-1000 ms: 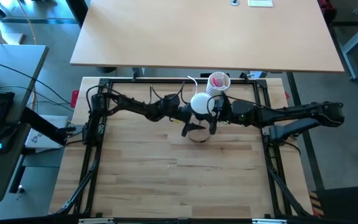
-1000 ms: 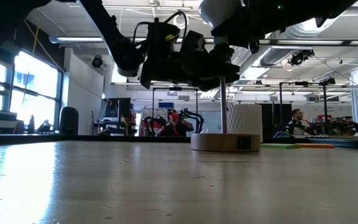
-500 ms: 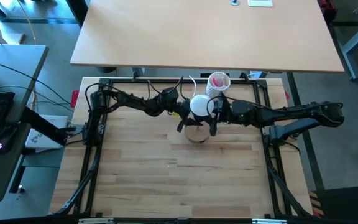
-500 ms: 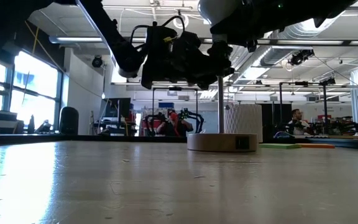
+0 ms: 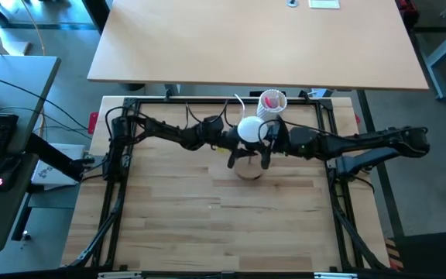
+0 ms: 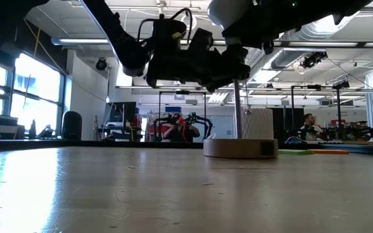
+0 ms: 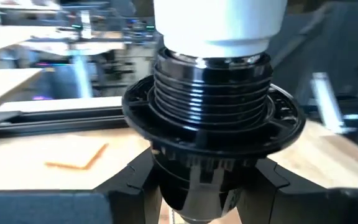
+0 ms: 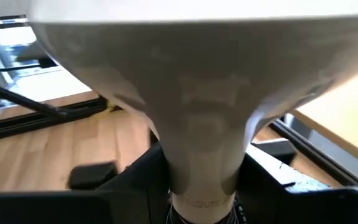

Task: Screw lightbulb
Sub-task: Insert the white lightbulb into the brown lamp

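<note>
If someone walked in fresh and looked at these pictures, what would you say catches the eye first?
The white lightbulb stands out, held up above the table's middle where both dark arms meet. The right end effector grips its neck, while the left end effector clasps the black threaded socket just beneath it. Behind them, near the far edge, stands a white perforated cup with pink contents.

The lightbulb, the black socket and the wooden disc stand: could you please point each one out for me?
lightbulb (image 5: 249,128), high view, top of its white globe.
black socket (image 7: 213,99), left wrist view, its ribbed threaded collar.
wooden disc stand (image 6: 238,148), low view, the side of the round base.
</note>
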